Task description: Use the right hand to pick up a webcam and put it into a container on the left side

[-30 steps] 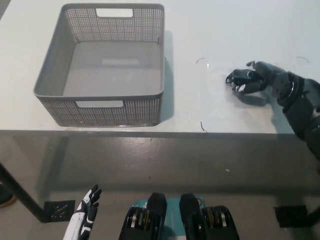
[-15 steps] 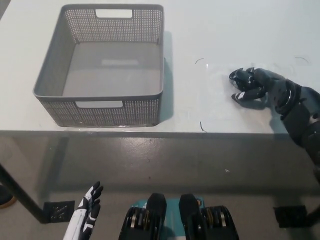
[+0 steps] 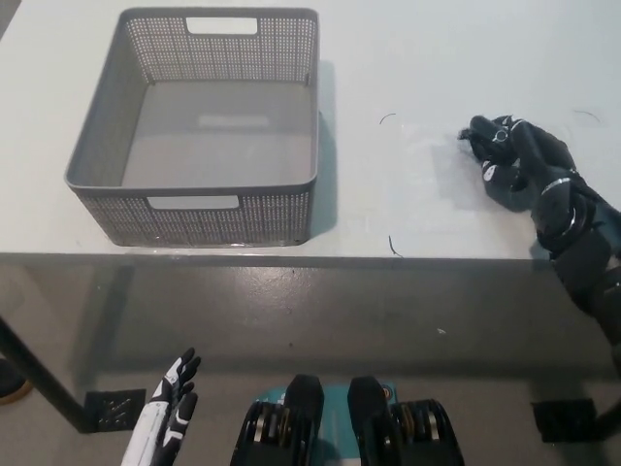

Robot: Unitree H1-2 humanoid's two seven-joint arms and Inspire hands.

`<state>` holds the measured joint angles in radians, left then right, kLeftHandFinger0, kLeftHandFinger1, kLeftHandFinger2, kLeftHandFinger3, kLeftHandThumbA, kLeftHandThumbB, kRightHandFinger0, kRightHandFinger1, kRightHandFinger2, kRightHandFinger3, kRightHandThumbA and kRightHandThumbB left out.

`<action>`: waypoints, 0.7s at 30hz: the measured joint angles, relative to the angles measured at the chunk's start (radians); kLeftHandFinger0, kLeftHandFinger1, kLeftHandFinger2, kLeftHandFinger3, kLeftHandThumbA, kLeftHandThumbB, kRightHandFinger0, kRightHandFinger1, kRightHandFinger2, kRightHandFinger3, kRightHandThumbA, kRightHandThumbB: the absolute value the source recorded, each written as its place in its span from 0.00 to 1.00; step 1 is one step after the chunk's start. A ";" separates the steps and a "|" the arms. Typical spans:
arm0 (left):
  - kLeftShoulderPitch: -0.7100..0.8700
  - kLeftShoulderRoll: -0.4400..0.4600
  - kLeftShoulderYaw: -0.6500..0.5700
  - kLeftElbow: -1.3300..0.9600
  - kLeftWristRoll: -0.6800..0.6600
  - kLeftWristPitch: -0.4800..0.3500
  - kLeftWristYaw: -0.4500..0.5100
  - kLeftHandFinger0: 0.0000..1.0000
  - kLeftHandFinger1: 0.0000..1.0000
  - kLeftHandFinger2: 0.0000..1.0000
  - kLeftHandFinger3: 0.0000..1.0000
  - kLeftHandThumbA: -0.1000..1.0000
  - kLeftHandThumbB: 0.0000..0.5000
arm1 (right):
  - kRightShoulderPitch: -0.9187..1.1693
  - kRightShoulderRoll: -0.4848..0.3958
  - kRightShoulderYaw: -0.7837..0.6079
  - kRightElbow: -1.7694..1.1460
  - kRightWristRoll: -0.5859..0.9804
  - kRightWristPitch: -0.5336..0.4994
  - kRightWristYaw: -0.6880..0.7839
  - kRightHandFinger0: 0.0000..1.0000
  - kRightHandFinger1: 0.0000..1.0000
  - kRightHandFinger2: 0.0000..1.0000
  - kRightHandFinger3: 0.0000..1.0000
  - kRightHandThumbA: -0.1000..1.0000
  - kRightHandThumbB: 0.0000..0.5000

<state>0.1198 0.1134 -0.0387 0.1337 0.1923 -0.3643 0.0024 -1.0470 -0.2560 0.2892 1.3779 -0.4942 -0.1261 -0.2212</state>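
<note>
Over table right side, right robot hand (image 3: 509,155) curled around dark webcam (image 3: 482,130).

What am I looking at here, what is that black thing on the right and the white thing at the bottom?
This is one picture from a camera on a humanoid robot's head, looking steeply down at a white table. The black thing is the robot's right hand, curled around a small dark object, apparently the webcam, which is hard to tell apart from the black hand. The white thing is its left hand, hanging idle below the table edge with fingers apart. On the table's left stands a grey basket with nothing in it, where the webcam is meant to go.
</note>
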 measured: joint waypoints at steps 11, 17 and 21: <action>-0.008 0.003 -0.002 0.001 0.004 0.004 0.000 1.00 1.00 1.00 1.00 0.97 0.00 | 0.017 -0.002 -0.041 0.008 0.045 -0.076 -0.084 0.12 0.46 0.85 0.85 0.00 0.29; -0.008 0.004 -0.003 0.008 0.005 0.004 0.000 1.00 0.98 0.98 1.00 1.00 0.00 | -0.032 -0.004 -0.058 -0.033 0.054 -0.090 -0.104 0.00 0.34 0.74 0.75 0.00 0.31; -0.005 0.003 -0.005 0.009 0.006 0.004 0.000 0.98 0.96 0.96 1.00 1.00 0.00 | -0.094 -0.003 -0.065 -0.079 0.061 -0.090 -0.104 0.00 0.36 0.80 0.80 0.00 0.31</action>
<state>0.1147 0.1166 -0.0439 0.1430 0.1986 -0.3607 0.0026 -1.1410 -0.2593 0.2238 1.2987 -0.4333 -0.2161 -0.3253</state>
